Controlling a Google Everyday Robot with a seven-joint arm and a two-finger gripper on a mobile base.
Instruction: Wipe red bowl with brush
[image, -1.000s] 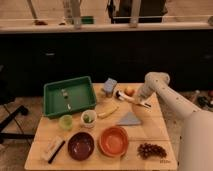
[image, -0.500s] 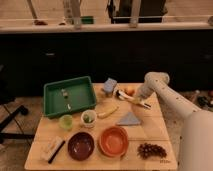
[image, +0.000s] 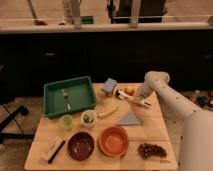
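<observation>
The brush lies on the table at the back right, its small head toward the left and its pale handle running right. My gripper is down at the brush, right over its handle, with the white arm bending in from the right. The red bowl sits empty near the table's front edge, well in front of the gripper and apart from it.
A dark maroon bowl sits left of the red bowl. There are also a green tray, a green cup, a white cup, a banana, a grey cloth, grapes, a blue-grey block, an orange fruit, and a pale block with a dark stick.
My gripper has edged slightly left along the brush. Nothing else on the table has moved.
</observation>
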